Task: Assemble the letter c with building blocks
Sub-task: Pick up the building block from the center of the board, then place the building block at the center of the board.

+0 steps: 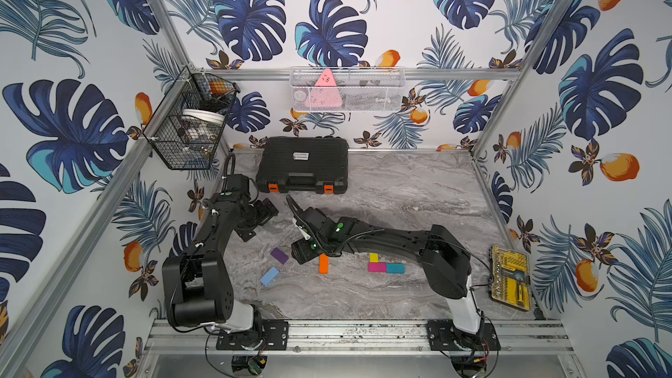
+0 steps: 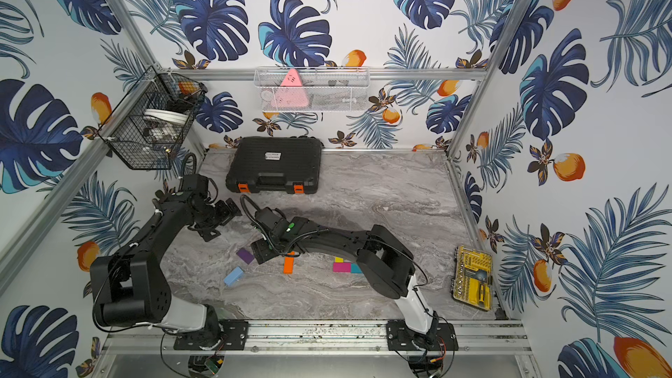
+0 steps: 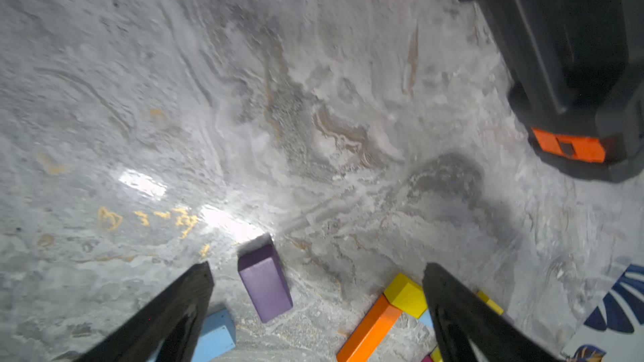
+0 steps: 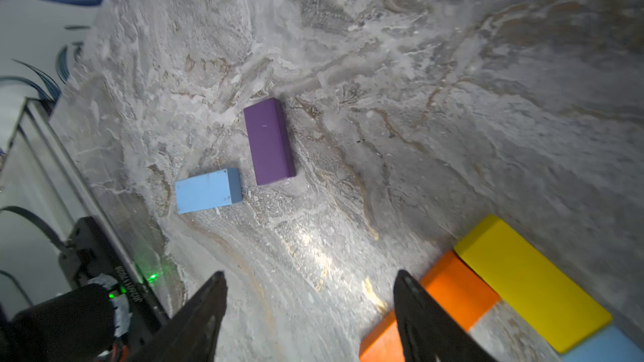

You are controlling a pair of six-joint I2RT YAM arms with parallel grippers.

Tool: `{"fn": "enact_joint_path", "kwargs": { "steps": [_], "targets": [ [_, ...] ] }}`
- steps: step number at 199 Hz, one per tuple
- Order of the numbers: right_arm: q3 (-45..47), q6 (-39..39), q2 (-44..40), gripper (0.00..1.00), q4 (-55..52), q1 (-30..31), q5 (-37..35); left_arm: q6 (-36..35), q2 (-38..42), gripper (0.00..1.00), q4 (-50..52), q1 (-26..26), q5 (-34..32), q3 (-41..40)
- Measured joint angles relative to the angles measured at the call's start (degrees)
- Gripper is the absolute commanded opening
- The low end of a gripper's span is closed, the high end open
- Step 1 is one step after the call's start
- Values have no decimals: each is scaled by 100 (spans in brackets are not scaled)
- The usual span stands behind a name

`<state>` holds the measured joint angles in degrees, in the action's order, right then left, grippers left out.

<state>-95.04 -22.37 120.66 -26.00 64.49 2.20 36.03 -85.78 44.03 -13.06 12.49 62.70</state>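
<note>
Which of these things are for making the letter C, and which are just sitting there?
For the C: purple block, light blue block, orange block, yellow block, magenta block, teal block.
Just lying about: black case, yellow tool box, wire basket, white basket.

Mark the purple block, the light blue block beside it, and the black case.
purple block (image 4: pixel 269 141): right wrist view, top face.
light blue block (image 4: pixel 208 190): right wrist view, top face.
black case (image 1: pixel 302 166): in a top view, lid centre.
</note>
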Motion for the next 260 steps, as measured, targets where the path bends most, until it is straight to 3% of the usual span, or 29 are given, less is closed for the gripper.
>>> {"fn": "enact_joint_path", "kwargs": {
  "steps": [45,93,178,199,235,260],
  "targets": [
    [-809,549,708,77,-247,221,-216,7,-629,99,-68,-651,437,304],
    [-1499,708,1355,74,-407,411,-356,7,-885,99,-52,-988,728,538],
    [-2201,975,2061,59,-466,520,-992,50,-990,99,-120,-1102,1001,448],
    [-2299,1036,2166,49,-391,531,-1128,52,-984,99,-125,-1108,1003,417],
    [-2203,1132,2153,17,-151,573,-1241,79,-962,99,-173,-1113,1027,337],
    [-1727,1137,1805,13,-79,590,-1099,109,-905,99,-240,-1115,1071,278]
  ]
}}
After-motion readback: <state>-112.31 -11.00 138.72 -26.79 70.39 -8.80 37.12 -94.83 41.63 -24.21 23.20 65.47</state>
